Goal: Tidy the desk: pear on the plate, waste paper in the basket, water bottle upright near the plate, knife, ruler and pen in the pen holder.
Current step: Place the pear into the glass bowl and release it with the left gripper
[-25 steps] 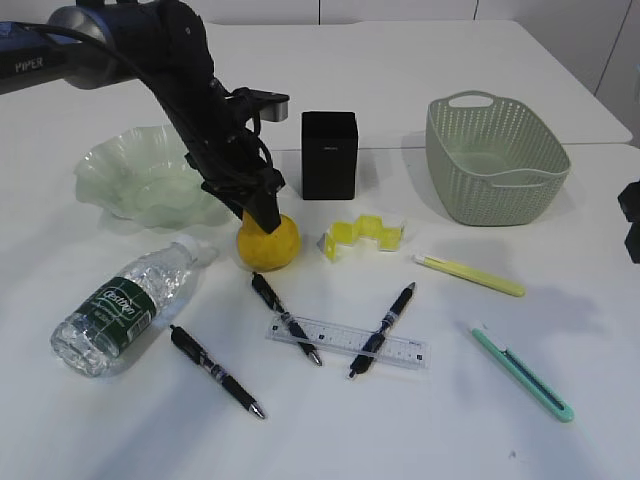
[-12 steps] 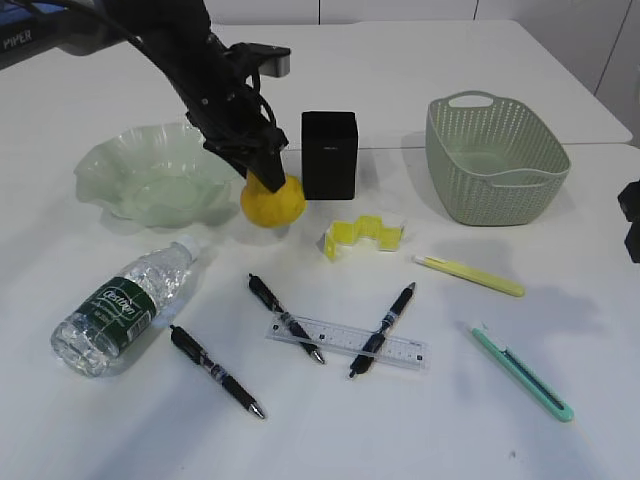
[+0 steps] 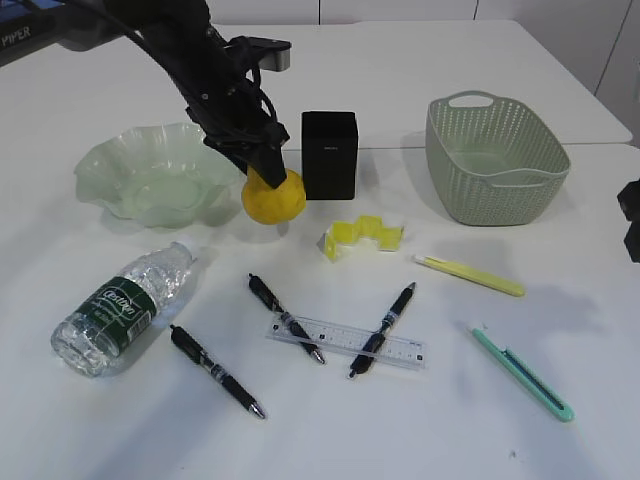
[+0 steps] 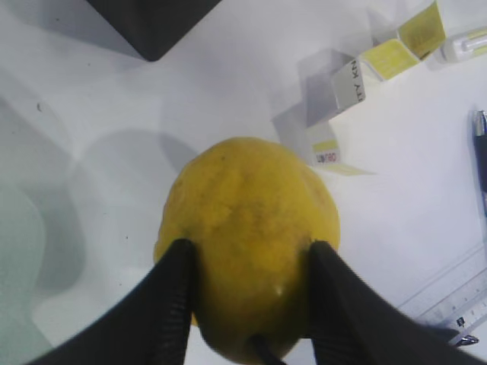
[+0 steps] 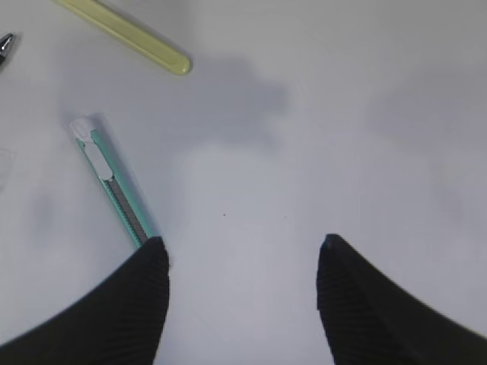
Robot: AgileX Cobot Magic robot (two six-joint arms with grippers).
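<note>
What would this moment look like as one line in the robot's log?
left gripper: holding pear off desk | plate: empty | right gripper: open, idle

Left arm point(image 3: 190, 60) is showing matte black casing w/ grey link, white "PIPER" lettering at 10 o'clock, black cables looping alongside. Fingers point(image 5: 365, 312) are showing black ribbed pads.

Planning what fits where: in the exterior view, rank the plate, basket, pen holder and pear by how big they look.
1. Plate and basket: largest, about equally wide; I won't rank them.
2. Pen holder.
3. Pear, held in the left gripper: smallest, partly hidden by its fingers.
</note>
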